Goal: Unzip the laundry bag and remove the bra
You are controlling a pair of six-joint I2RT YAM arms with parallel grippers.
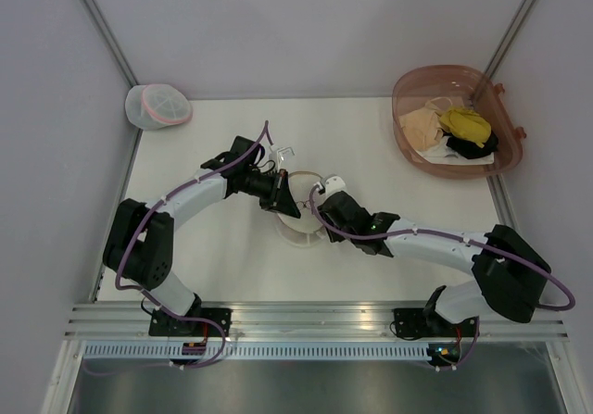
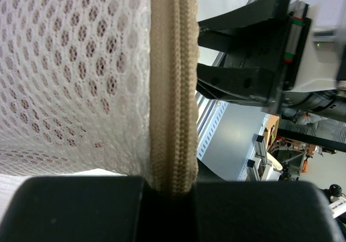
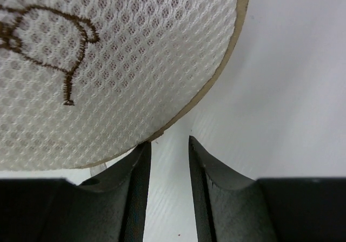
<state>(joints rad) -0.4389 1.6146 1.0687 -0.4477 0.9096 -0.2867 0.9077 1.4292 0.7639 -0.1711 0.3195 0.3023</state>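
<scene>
The cream mesh laundry bag (image 1: pixel 298 230) lies at the table's middle between my two grippers. My left gripper (image 1: pixel 283 193) is shut on the bag's beige zipper band (image 2: pixel 172 90), which runs straight down into the jaws (image 2: pixel 170 185); mesh (image 2: pixel 70 74) fills the left of that view. My right gripper (image 1: pixel 324 202) is at the bag's right side. In the right wrist view it (image 3: pixel 169 144) is open by a narrow gap and empty, its left fingertip (image 3: pixel 141 152) against the bag's rim, under the printed outline (image 3: pixel 67 41). The red bra is hidden.
A whiter round bag with a pink band (image 1: pixel 157 106) sits at the back left corner. A pink basket (image 1: pixel 400 99) at the back right holds a yellow garment (image 1: pixel 465 125), a beige one (image 1: pixel 422 128) and dark cloth. Walls close the table's sides.
</scene>
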